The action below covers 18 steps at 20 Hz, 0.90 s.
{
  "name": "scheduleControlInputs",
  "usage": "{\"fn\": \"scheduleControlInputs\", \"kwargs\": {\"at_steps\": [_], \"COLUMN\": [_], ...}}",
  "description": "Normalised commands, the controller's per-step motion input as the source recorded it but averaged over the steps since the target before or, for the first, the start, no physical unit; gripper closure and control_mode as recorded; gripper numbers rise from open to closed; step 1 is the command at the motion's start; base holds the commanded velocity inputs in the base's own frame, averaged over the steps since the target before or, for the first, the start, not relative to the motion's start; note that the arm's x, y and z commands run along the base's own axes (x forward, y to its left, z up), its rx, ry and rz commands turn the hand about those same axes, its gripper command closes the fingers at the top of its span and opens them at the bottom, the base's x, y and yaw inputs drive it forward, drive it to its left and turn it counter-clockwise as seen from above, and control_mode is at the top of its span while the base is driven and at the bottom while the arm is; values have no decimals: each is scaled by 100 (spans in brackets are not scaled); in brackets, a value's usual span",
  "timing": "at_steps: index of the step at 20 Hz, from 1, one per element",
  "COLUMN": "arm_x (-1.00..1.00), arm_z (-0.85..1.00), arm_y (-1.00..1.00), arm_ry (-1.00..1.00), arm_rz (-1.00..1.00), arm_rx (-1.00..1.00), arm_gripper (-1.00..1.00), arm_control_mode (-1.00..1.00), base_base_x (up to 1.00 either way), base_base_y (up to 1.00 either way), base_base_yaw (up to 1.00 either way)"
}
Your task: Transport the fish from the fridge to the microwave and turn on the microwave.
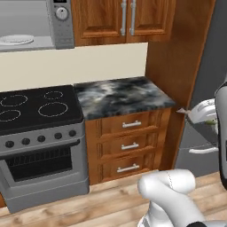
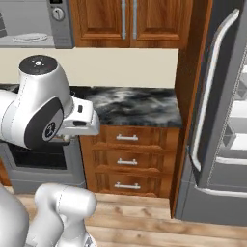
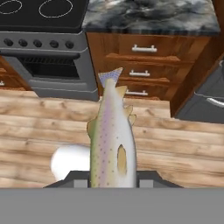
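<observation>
- The tool (image 3: 113, 181) is clenched on the fish (image 3: 112, 140), which juts straight out from between the fingers, tail fin farthest from the hand.
- Beneath the fish lies bare wooden floor (image 3: 175, 144), open on both sides.
- Beyond it stand the drawer fronts (image 1: 128, 144) under the marbled table (image 1: 122, 96), with the stove (image 1: 37, 108) just beside it on the left.
- The fridge (image 2: 217, 111) stands to the right, its door open and its shelves showing.
- The microwave (image 1: 35, 24) hangs above the stove, door open, a plate (image 1: 15, 40) inside.
</observation>
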Motion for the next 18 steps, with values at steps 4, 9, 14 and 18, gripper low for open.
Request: {"fn": "scheduleControlInputs", "kwargs": {"at_steps": [4, 9, 14, 18], "arm_x": [0, 0, 0, 0], "arm_z": [0, 0, 0, 0], "arm_y": [0, 0, 0, 0], "arm_ry": [0, 0, 0, 0], "arm_rz": [0, 0, 0, 0], "arm_rx": [0, 0, 0, 0], "arm_gripper": [100, 100, 100, 100], "arm_control_mode": [100, 100, 100, 100], "base_base_x": [43, 45, 26, 41], "base_base_y": [79, 77, 78, 77], "base_base_yaw": [8, 8, 17, 6]}}
